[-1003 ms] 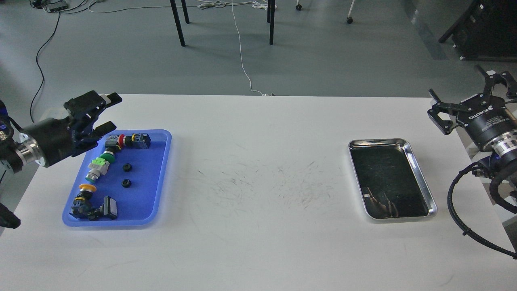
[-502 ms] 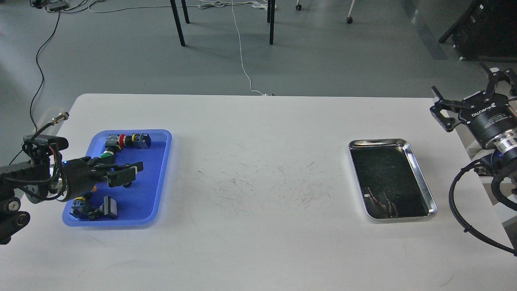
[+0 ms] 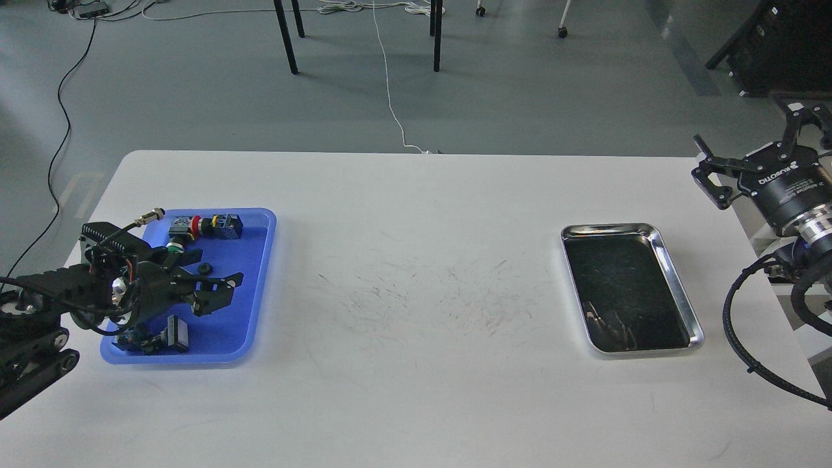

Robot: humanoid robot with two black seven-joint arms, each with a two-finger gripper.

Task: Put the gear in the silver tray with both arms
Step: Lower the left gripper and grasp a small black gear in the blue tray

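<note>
**Left gripper low above the blue tray**

The shiny rectangular steel tray (image 3: pixel 676 286) lies empty at the white table's (image 3: pixel 416 390) right. The blue plastic tray (image 3: pixel 250 312) holds coloured push-button switches (image 3: pixel 207 226) and a small black gear (image 3: pixel 205 268). The left gripper (image 3: pixel 218 292) has its fingers spread above the tray floor; the right gripper (image 3: pixel 757 159) is spread too, beyond the table edge. Grey floor with cables lies behind.

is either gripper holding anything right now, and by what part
Right gripper holds nothing, open in the air. Left gripper is low above the blue tray; a hold cannot be told.
</note>
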